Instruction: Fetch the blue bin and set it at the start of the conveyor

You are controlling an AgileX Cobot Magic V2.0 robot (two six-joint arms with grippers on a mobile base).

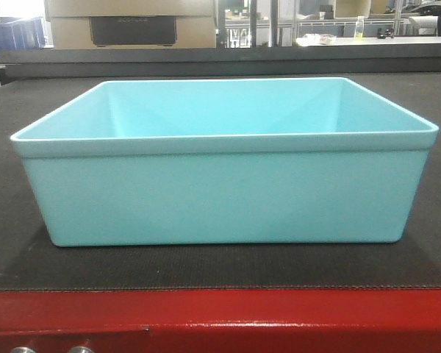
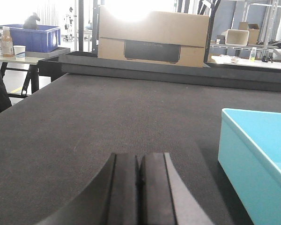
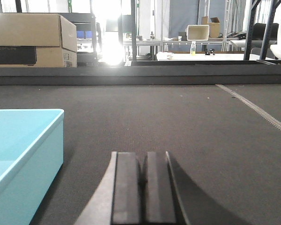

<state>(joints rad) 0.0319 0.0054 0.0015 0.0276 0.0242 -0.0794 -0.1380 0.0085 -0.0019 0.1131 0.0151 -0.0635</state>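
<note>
Bin (image 1: 220,191) sits on belt (image 1: 29,257) near its red edge (image 1: 279,316); both tools, left (image 2: 139,187) and right (image 3: 143,187), closed and empty, could nudge it off.

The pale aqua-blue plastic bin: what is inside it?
The pale aqua-blue plastic bin shows only bare inner walls; nothing rises above them. Its floor is hidden behind the front wall.

The front camera sits low and close, facing the long side of the blue bin (image 1: 224,187) across the belt's red front edge (image 1: 220,312). Each wrist camera looks level along the black belt (image 2: 84,126) from beside the bin: the left one has the bin at its right, the right one at its left. All three share the bin, belt and cardboard box (image 3: 33,40) beyond it.
</note>
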